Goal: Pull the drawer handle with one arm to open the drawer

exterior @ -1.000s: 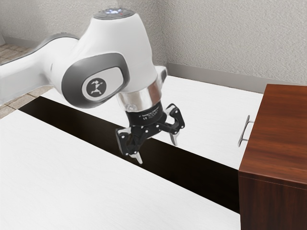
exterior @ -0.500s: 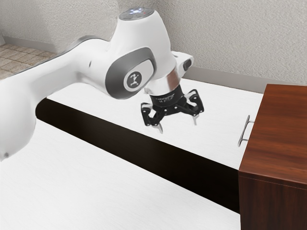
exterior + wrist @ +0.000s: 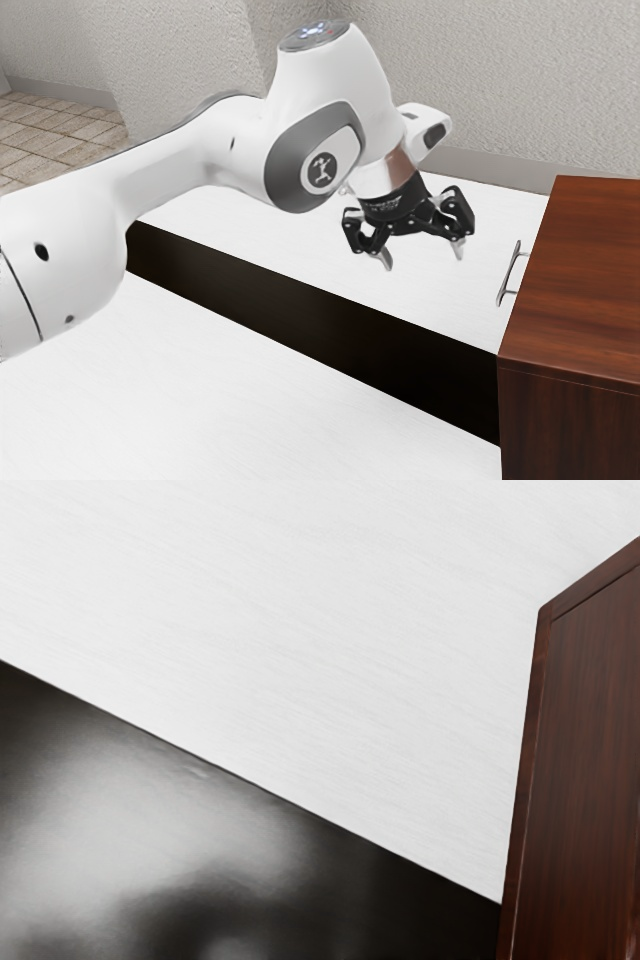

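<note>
1. The gripper [image 3: 421,255] is being held over the table [image 3: 250,400], jaws spread apart and empty.
2. The drawer handle [image 3: 513,272] is being left untouched on the cabinet [image 3: 585,290] front nearby.
3. A slip is being risked if the thin bar is caught off-centre.

Bright, even light fell from above, and the white wood-grain tabletop [image 3: 220,400] looked almost washed out. The glossy white robot arm [image 3: 180,200] shaded softly to grey underneath. The red-brown wooden cabinet [image 3: 590,270] was lighter on top than on its front. A hazy pale sheen lay on the glossy black strip [image 3: 150,850]
</note>
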### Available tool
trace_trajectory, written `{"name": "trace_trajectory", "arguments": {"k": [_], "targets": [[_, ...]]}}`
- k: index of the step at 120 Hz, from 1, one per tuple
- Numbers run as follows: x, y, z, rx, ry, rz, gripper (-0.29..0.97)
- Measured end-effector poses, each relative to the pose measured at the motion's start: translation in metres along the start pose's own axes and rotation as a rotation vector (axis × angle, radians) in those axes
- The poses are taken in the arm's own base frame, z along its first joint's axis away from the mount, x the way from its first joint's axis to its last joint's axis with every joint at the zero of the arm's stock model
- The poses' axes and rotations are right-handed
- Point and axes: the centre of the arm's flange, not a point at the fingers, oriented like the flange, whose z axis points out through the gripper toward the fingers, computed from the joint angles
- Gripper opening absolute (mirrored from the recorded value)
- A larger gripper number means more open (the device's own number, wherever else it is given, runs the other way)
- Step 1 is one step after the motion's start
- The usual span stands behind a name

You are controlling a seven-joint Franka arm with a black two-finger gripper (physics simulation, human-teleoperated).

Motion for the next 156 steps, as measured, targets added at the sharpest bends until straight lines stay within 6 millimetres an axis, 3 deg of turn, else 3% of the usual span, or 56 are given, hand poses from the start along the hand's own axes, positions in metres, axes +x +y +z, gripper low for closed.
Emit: {"name": "trace_trajectory", "arguments": {"k": [27,54,81,102,120,156], "targets": [[-0.007,0.022,0.01,-0.093,-0.013,0.055,0.68],[-0.004,0.019,0.021,-0.242,-0.061,0.045,0.67],[-0.006,0.01,0.035,-0.245,-0.067,0.097,0.67],[-0.009,0.018,0.036,-0.264,-0.058,0.149,0.67],[0.0,0.012,0.038,-0.268,-0.038,0.164,0.67],[0.007,0.021,0.043,-0.273,-0.016,0.213,0.67]]}}
